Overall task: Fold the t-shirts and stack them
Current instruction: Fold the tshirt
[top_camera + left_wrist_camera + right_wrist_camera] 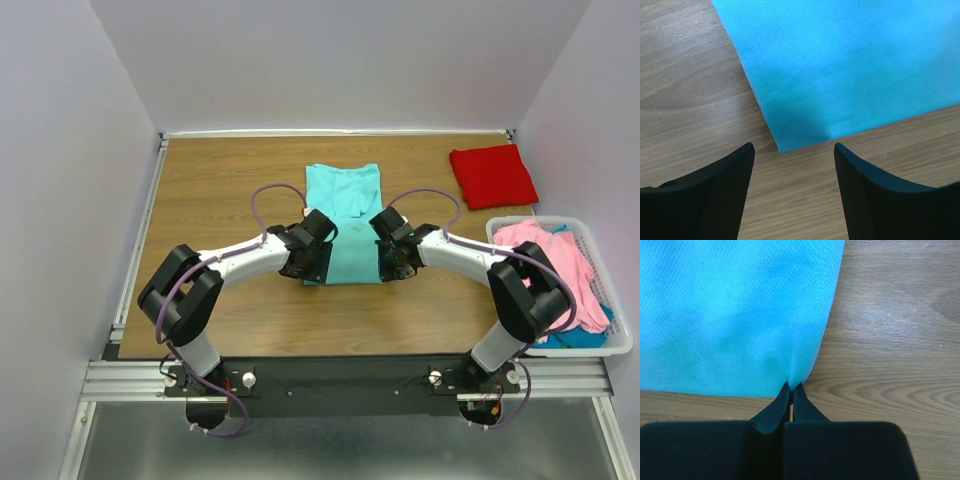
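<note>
The aqua-teal t-shirt (345, 215) lies flat on the wooden table (220, 190) as a narrow rectangle, its long sides running away from the arm bases and its near hem closest to them. At the shirt's near right corner, the right gripper (791, 386) has its jaws pressed together on the cloth, and the fabric puckers into a small point where they pinch it. At the near left corner, the left gripper (794, 147) stands spread. Its two dark fingers (720, 190) sit on either side of the corner tip, with bare wood showing between them and the cloth. That corner (781, 149) lies flat and ungripped. From above, both arms reach in toward the shirt's near end, the left gripper (305, 262) at its left edge and the right gripper (395, 262) at its right edge. Right of the shirt's far end, and apart from it, a bright red t-shirt (492, 175) rests on the table as a folded square. Farther right of the shirt's near half stands a white plastic basket (540, 220). In it a pink t-shirt (555, 265) is heaped loosely, and a blue-teal t-shirt (575, 338) shows from beneath the pink one at the basket's near end.
</note>
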Robot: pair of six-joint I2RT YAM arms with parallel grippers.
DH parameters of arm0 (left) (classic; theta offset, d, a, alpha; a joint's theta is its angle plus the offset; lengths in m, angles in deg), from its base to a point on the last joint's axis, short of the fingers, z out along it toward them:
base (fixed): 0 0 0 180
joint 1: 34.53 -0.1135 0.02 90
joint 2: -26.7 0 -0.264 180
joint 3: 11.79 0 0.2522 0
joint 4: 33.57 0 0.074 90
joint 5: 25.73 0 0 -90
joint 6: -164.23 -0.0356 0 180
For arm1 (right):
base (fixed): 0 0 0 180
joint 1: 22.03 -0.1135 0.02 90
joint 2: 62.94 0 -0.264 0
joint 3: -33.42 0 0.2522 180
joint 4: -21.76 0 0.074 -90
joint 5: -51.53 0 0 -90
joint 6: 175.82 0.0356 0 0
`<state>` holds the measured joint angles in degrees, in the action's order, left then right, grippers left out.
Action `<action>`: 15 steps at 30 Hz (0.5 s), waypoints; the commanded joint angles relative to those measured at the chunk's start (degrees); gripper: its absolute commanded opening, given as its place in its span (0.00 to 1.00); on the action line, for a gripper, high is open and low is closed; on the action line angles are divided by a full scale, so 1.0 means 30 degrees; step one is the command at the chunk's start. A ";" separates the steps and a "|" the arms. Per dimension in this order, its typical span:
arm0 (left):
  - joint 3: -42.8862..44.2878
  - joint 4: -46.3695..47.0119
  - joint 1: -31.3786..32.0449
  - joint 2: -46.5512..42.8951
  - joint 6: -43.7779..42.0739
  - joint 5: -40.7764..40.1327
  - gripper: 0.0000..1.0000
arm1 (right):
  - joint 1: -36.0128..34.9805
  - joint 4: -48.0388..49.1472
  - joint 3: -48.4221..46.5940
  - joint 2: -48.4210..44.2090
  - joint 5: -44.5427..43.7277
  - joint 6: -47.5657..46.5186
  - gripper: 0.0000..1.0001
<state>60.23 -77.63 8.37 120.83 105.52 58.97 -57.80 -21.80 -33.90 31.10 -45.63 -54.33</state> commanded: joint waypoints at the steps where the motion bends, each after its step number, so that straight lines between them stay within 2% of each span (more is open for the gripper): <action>1: 0.0824 -0.1118 0.0233 0.0586 0.0146 -0.1074 0.69 | -0.0030 -0.0437 0.1183 0.0734 -0.0192 -0.0387 0.01; 2: 0.0882 -0.1177 0.0233 0.0645 0.0205 -0.1162 0.63 | -0.0030 -0.0350 0.1213 0.0734 -0.0221 -0.0417 0.01; 5: 0.1000 -0.1149 0.0262 0.0821 0.0234 -0.1309 0.58 | -0.0030 -0.0291 0.1330 0.0675 -0.0368 -0.0417 0.01; 6: 0.1087 -0.1090 0.0262 0.0938 0.0177 -0.1222 0.54 | -0.0030 -0.0262 0.1330 0.0762 -0.0368 -0.0475 0.01; 15: 0.1176 -0.1090 0.0233 0.1846 0.0088 -0.1046 0.54 | -0.0030 -0.0261 0.1330 0.0704 -0.0397 -0.0475 0.01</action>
<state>63.18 -80.17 8.74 124.41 105.76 57.16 -57.80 -20.95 -33.20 30.60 -45.61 -54.66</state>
